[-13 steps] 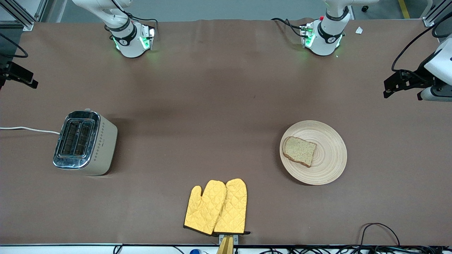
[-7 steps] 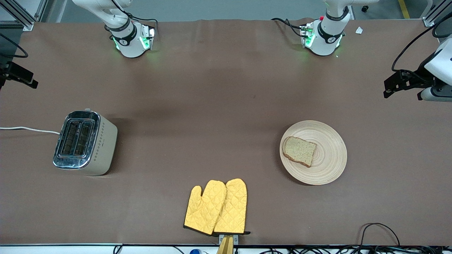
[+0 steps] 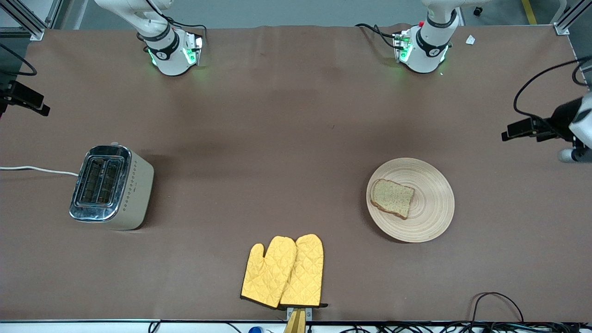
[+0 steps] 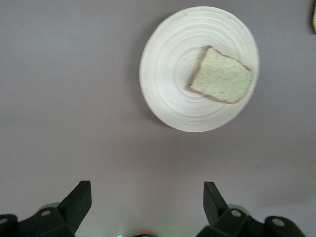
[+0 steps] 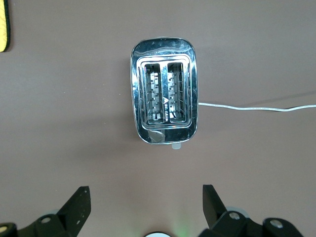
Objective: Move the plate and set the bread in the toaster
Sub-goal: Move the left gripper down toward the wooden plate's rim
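The round tan plate [image 3: 428,203] lies toward the left arm's end of the table, with the slice of bread [image 3: 392,198] on its inner part. Both show in the left wrist view: plate [image 4: 168,74], bread [image 4: 220,75]. My left gripper [image 4: 147,190] is open and empty, high over bare table beside the plate; its hand shows at the front view's edge [image 3: 576,132]. The cream and chrome toaster [image 3: 111,186] stands toward the right arm's end, both slots empty. My right gripper [image 5: 143,195] is open and empty, high over the table beside the toaster [image 5: 164,90].
A pair of yellow oven mitts [image 3: 284,272] lies near the table's front edge, midway between toaster and plate. The toaster's white cord [image 3: 37,169] runs off the table's end. Cables [image 3: 495,300] lie at the front edge near the plate's end.
My left hand has moved down in the front view and turned, sliding partly out of that view's edge. The right arm, plate, bread and toaster have not moved.
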`<control>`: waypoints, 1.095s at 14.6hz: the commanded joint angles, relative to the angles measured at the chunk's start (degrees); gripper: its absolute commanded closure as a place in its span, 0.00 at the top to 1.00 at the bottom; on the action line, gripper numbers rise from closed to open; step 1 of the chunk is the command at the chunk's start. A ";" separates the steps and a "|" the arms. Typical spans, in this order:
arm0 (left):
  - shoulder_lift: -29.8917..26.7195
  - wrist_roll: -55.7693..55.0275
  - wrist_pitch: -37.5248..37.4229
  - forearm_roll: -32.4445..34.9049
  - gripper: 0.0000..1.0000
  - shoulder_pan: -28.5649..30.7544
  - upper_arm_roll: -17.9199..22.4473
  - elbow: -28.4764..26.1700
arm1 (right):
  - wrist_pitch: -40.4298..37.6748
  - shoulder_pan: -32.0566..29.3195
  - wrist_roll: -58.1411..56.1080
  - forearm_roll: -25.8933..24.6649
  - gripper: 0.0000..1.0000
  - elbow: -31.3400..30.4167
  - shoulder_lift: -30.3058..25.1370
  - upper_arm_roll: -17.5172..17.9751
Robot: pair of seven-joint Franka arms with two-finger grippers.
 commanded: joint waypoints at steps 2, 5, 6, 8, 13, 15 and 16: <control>10.89 5.12 0.15 -13.00 1.00 5.12 -0.18 1.93 | -0.56 -0.17 1.10 0.53 1.00 0.80 0.24 0.21; 19.07 9.59 3.66 -18.64 1.00 5.83 -0.18 2.02 | -0.65 -0.26 1.01 0.53 1.00 0.72 0.24 0.21; 21.96 12.83 5.33 -20.22 1.00 6.18 -0.18 2.02 | -0.56 -0.34 0.92 0.53 1.00 0.72 0.24 0.21; 27.41 19.07 8.93 -22.86 1.00 7.94 -0.26 2.02 | -0.56 -0.43 0.57 0.53 1.00 0.72 0.24 0.12; 34.20 26.31 13.86 -25.95 1.00 9.00 -0.35 2.10 | -0.56 -0.34 0.75 0.53 1.00 0.72 0.24 0.12; 35.35 27.45 14.48 -28.58 1.00 8.65 -0.61 2.10 | -0.56 -0.35 0.66 0.53 1.00 0.72 0.24 0.12; 35.87 27.54 14.92 -29.72 1.00 8.30 -0.62 2.10 | -0.56 -0.26 0.75 0.53 1.00 0.72 0.24 0.12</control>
